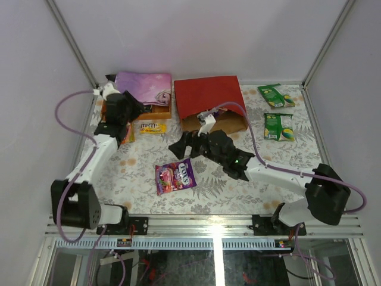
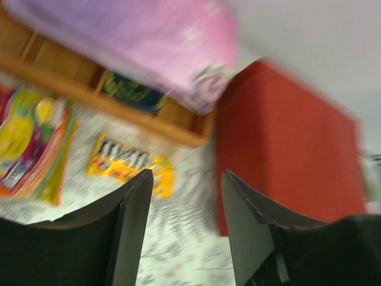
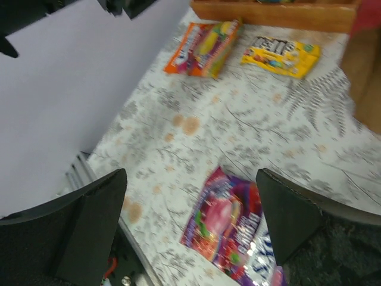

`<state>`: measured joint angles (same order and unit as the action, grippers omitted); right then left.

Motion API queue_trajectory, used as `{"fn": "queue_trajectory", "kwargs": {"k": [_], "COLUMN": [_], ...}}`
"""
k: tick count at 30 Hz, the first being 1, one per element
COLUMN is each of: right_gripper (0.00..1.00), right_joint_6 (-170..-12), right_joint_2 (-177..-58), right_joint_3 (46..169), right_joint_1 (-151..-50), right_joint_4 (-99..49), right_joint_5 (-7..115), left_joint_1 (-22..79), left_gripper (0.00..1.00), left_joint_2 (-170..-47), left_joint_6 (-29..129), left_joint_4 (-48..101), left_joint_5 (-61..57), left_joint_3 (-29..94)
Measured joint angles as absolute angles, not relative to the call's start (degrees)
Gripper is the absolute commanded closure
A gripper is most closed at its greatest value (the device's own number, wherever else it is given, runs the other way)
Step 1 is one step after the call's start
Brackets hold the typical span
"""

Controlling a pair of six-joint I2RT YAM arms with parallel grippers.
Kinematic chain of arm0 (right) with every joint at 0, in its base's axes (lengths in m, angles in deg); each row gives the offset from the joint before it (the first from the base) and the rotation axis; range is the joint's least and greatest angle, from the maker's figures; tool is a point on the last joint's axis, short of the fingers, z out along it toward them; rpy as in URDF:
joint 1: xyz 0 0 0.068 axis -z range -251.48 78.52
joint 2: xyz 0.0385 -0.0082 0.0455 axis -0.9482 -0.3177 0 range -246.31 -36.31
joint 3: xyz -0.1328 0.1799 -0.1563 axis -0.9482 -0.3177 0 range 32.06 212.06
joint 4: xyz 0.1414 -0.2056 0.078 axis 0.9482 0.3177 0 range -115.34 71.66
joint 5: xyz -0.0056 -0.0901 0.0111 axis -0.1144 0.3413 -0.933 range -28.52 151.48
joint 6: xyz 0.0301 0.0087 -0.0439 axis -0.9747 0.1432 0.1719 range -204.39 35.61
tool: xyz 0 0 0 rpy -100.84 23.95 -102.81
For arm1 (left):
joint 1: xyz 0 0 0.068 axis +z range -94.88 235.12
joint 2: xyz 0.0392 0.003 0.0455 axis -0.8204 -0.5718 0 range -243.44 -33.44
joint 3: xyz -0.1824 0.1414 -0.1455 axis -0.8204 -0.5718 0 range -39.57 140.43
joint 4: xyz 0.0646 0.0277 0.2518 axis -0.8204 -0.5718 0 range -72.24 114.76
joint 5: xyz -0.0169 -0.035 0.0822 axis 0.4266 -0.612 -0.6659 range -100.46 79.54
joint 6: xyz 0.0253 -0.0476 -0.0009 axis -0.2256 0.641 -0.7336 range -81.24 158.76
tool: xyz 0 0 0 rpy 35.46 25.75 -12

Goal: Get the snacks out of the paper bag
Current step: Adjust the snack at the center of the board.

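Top external view: the paper bag (image 1: 207, 98) lies on its side in the upper middle of the frame. It is red outside, and its brown mouth is turned toward the bottom of the frame. Five snacks lie outside it on the table (image 1: 137, 185). A purple packet (image 1: 175, 176) lies flat in the centre, well apart from the bag. A yellow pack (image 1: 153, 127) lies just left of the bag mouth. An orange pack (image 1: 127, 134) is further left, beside the left arm. Two green packets (image 1: 275, 95) lie at the upper right, one above the other. In the upper left a wooden box (image 1: 156, 111) holds a purple cloth (image 1: 143, 85).

The right gripper (image 3: 190, 176) hangs over the purple packet, its fingers spread very wide with nothing between them. The left gripper (image 2: 187, 174) is near the box. Its fingers stand partly apart and hold nothing. What is inside the bag I cannot see.
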<state>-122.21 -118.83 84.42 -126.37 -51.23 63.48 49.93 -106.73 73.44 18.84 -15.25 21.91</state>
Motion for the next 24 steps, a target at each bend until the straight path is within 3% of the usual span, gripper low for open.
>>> {"fn": "queue_trajectory", "kwargs": {"k": [4, 11, 24], "right_gripper": [0.01, 0.01, 0.01], "right_joint_6": [-120.0, -118.76, -118.67], "right_joint_2": [-115.44, -113.6, -113.73], "right_joint_3": [79.35, 76.22, 74.78], "right_joint_1": [-126.28, -125.74, -124.58], "right_joint_4": [-49.33, -48.28, -48.15], "right_joint_5": [65.47, 66.58, 66.28], "left_joint_1": [50.0, 51.2, 51.59], "left_gripper": [0.56, 0.63, 0.9], "left_joint_2": [-114.65, -126.91, -140.17], "left_joint_6": [74.64, 74.9, 73.46], "left_joint_4": [20.42, 24.53, 31.39], "left_joint_5": [-19.32, -22.03, -19.27], "left_joint_3": [14.56, 15.26, 20.53]}}
